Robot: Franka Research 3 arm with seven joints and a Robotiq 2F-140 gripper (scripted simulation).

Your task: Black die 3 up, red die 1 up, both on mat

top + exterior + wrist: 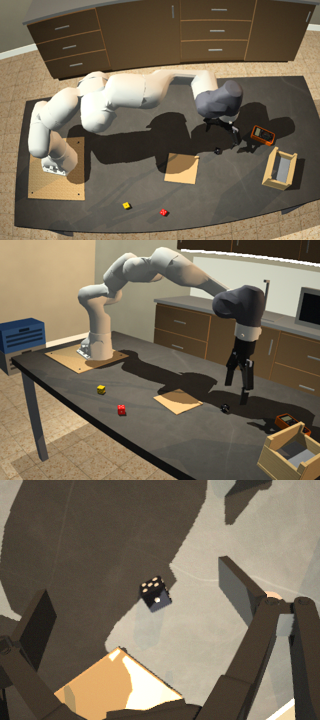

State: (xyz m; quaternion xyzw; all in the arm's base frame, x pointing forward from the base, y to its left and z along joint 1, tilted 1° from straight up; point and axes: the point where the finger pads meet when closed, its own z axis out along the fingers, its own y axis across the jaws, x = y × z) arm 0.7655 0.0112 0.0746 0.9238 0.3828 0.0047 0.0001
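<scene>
The black die (pixel 217 151) (pixel 224 408) (pixel 155 594) lies on the table beyond the mat's right edge in the top view. In the wrist view one face shows a single pip and another several; I cannot tell surely which is on top. The red die (pixel 163 212) (pixel 121 409) sits flat near the front edge with 5 on top. The yellow die (pixel 126 205) (pixel 101 389) sits flat left of it with 1 on top. The tan mat (pixel 180 178) (pixel 177 409) (pixel 95 695) bears no die. My gripper (pixel 221 136) (pixel 235 394) (pixel 134 587) is open and empty, above table height near the black die.
An orange multimeter (pixel 262 135) (pixel 286 419) lies right of the gripper. An open wooden box (pixel 269 166) (pixel 277 463) stands at the right, in front of the multimeter. The arm's base stands on a board (pixel 51 192) (pixel 64 360) at the left. The arm's shadow crosses the mat.
</scene>
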